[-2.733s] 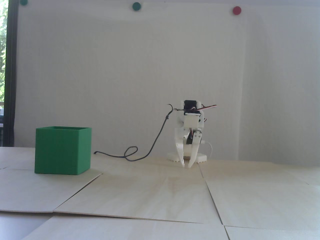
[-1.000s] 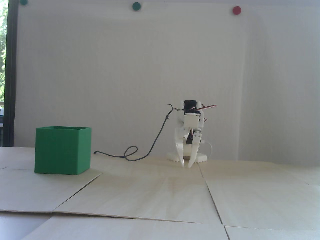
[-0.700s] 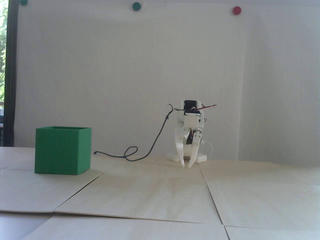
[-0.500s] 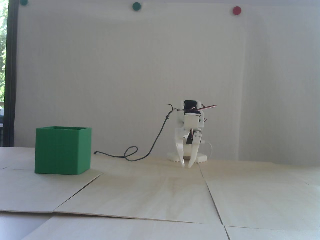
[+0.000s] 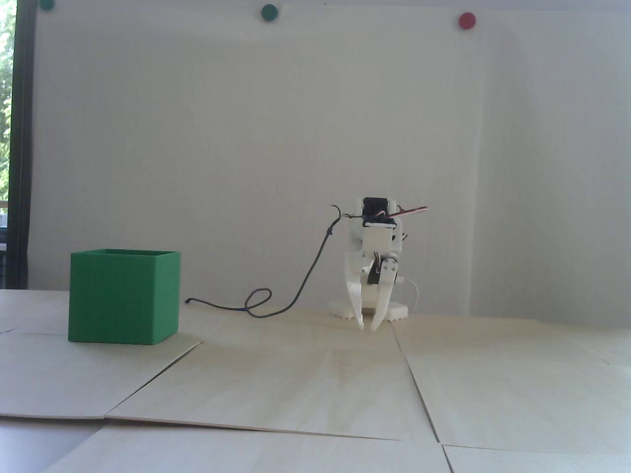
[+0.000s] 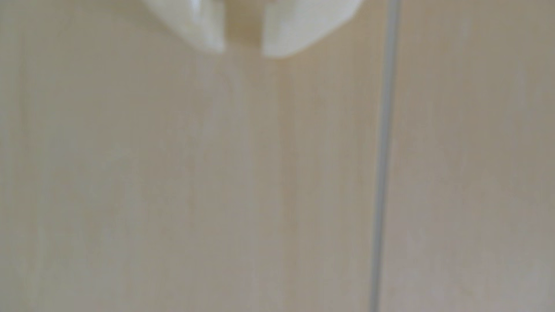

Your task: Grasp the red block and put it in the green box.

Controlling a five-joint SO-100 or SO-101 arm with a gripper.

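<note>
1. Fixed view: white arm [image 5: 375, 236] folded low at the far edge of the pale wooden table [image 5: 315, 384], right of centre, against the white wall [image 5: 246, 138].
2. Gripper [image 5: 368, 327] pointed straight down, tips at or just above the table surface; contact not clear. Fingers [image 5: 356, 305] slightly parted at the tips with a narrow gap, nothing between them.
3. Green box [image 5: 123, 296] upright on the table toward the far left edge, open top, well apart from the gripper. Interior hidden from this low angle.
4. Red block not seen anywhere in this view; location could not be told.
5. Dark cable [image 5: 300, 286] hung from the arm's left side, looped on the table between arm and box, its end just beside the box's right wall.
6. Two green dots [image 5: 269, 12] and one red dot [image 5: 467, 20] high on the wall. Dark window frame [image 5: 22, 148] at the left edge.
7. Wrist view: blurred. Gripper [image 6: 243, 52] entered from the top edge, both white fingertips [image 6: 204, 33] visible with a small gap, empty.
8. Bare table [image 6: 180, 180] below, with a grey seam [image 6: 383, 180] running top to bottom to the right of the tips. No block or box in this view.
</note>
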